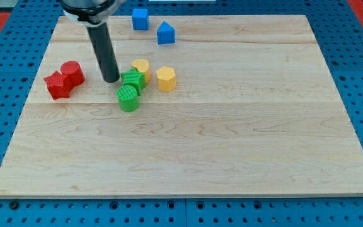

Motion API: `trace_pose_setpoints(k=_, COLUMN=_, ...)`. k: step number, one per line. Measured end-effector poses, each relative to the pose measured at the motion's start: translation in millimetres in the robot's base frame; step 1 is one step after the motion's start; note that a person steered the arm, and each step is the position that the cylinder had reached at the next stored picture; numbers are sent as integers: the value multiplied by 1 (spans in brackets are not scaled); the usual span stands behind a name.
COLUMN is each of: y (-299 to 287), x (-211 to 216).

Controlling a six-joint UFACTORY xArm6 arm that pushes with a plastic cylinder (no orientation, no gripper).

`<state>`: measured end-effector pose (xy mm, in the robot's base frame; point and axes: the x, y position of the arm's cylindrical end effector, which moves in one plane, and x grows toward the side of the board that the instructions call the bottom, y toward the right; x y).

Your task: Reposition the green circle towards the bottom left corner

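Note:
The green circle [128,98] is a short green cylinder left of the board's middle. It touches a green star-shaped block [133,81] just above it. My tip [111,80] ends the dark rod and rests on the board just left of the green star, up and left of the green circle, a small gap from both.
A yellow block [141,67] sits behind the green star and a yellow hexagon [166,78] to its right. A red cylinder [72,72] and red star [57,85] lie at the left. Two blue blocks [140,19] [165,33] sit near the top edge. The wooden board [232,145] lies on a blue pegboard.

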<state>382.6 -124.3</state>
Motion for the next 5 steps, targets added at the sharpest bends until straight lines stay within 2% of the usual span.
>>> trace_pose_setpoints(k=1, y=19, x=0)
trace_pose_setpoints(k=5, y=19, x=-2)
